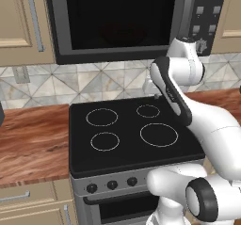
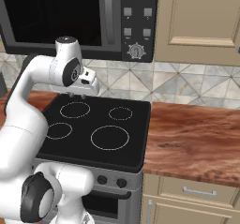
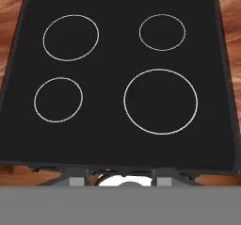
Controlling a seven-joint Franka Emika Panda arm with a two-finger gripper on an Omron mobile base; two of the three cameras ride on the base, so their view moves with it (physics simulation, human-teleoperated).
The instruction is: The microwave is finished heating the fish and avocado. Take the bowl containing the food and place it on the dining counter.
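Note:
The microwave [image 1: 117, 17] hangs above the stove with its dark glass door shut; it also shows in the right base view as the microwave [image 2: 47, 12]. A dim reddish shape behind the glass may be the bowl [image 1: 121, 32]. The fish and the avocado are hidden behind the door. The dining counter is out of view. My gripper [image 2: 82, 93] hangs below the microwave over the front edge of the stove and points down. Its fingers are too small and hidden to read. Nothing is seen in it.
The black stove [image 3: 117, 78] with four burner rings lies right under the hand. Short wood counters flank it on the left [image 1: 28, 139] and right [image 2: 192, 138]. The grey button panel [image 2: 138, 21] is on the microwave's right side, with beige cabinets [image 2: 201, 17] beside it.

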